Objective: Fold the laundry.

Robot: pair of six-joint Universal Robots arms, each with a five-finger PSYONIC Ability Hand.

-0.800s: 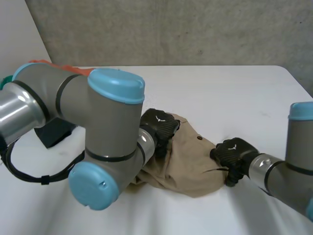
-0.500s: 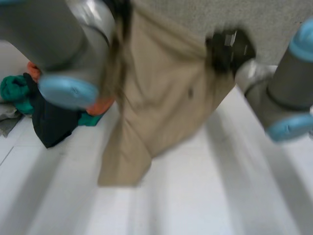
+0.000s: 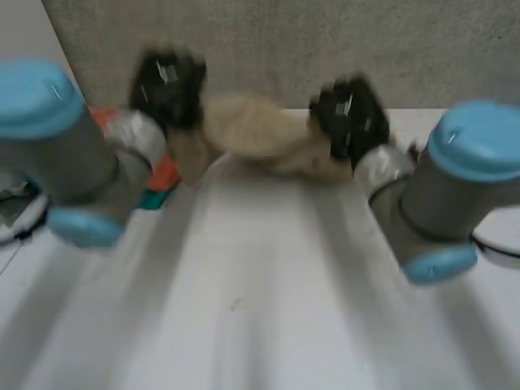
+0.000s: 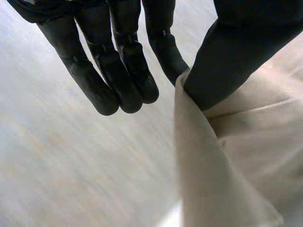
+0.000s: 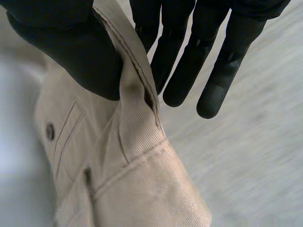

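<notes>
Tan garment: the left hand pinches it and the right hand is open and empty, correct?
Not quite. The left hand pinches the tan garment, but the right hand pinches it too, thumb against fingers, as the right wrist view shows.

The near and middle stretch of the white worktop [image 3: 244, 317] lies bare, an open lane between the grey left arm with light-blue caps [image 3: 57, 146] and the matching right arm [image 3: 447, 191], which close off both sides. Along the far edge the beige twill garment [image 3: 252, 134] spans like a barrier from the left robot hand [image 3: 166, 81] to the right robot hand [image 3: 349, 114], each pinching an edge between thumb and fingers. A heap of orange and teal clothes [image 3: 162, 177] crowds the far left, beside the left arm.
</notes>
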